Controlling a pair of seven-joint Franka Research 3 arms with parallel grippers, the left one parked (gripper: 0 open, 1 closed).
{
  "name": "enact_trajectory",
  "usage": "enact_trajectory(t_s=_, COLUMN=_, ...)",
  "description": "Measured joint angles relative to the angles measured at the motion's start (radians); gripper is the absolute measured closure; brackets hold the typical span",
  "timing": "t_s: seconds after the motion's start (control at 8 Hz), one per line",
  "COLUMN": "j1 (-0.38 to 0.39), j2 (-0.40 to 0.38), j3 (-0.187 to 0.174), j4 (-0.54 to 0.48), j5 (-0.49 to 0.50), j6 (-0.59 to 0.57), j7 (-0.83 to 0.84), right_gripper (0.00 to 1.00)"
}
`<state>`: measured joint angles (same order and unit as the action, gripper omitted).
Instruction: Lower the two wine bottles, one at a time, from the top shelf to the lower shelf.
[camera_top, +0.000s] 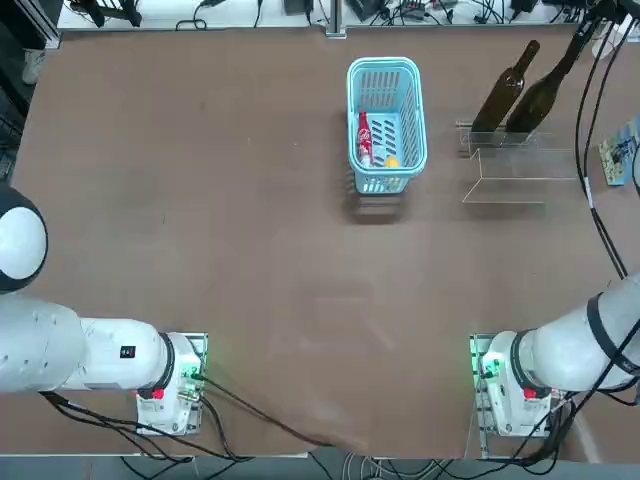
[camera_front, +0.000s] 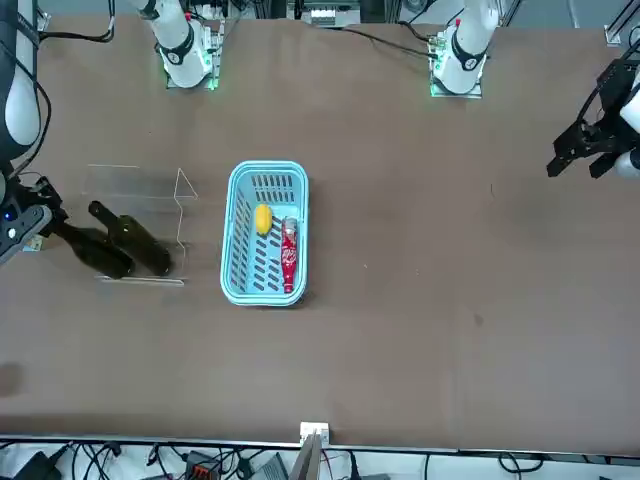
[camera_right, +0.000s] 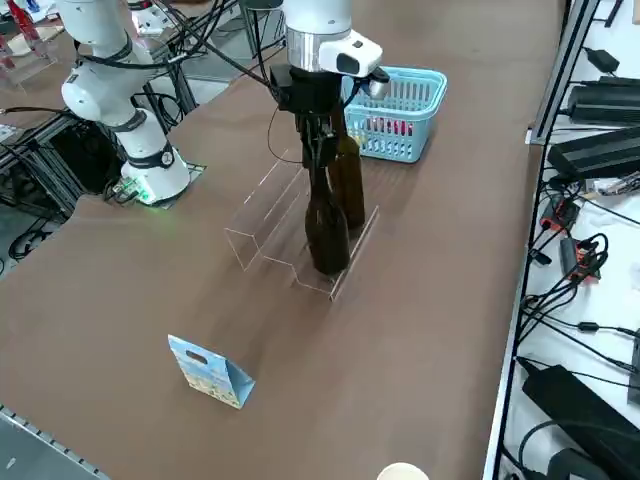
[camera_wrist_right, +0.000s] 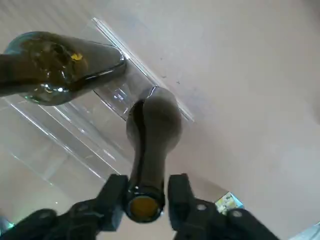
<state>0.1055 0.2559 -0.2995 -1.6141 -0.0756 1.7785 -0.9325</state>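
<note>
Over the clear stand (camera_top: 515, 179), the right gripper (camera_wrist_right: 147, 196) is open a little around 1 wine bottle's (camera_wrist_right: 156, 122) neck. The other bottle (camera_wrist_right: 65, 67) is near it.

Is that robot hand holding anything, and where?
Nothing seems held: the right gripper stands open around one bottle's neck, near its mouth, a narrow gap showing beside it.

Reaches far out over the table with the right arm (camera_top: 585, 340). Bends at the right wrist (camera_right: 340, 50) and aims the right gripper (camera_wrist_right: 148, 181) down, out at the end of that arm, well away from its base. Has both dark fingers (camera_wrist_right: 116, 195) side by side and open, with a small gap between the tips.
</note>
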Motion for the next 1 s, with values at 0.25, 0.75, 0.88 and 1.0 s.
enact_trajectory(t_s=0.25, j1=0.0, j2=-0.005, j3=-0.001, j4=0.004, j5=0.001, j6=0.0, j7=0.0, right_gripper=0.11)
enact_trajectory(t_s=0.75, j1=0.003, j2=-0.04, j3=-0.001, j4=0.101, j5=0.032, j6=-0.068, j7=0.0, right_gripper=0.0)
enact_trajectory(t_s=0.88, j1=0.005, j2=-0.059, j3=0.0, j4=0.142, j5=0.046, j6=-0.11, j7=0.0, right_gripper=0.0)
enact_trajectory(t_s=1.0, j1=0.008, j2=-0.084, j3=0.001, j4=0.171, j5=0.06, j6=-0.151, j7=0.02, right_gripper=0.0)
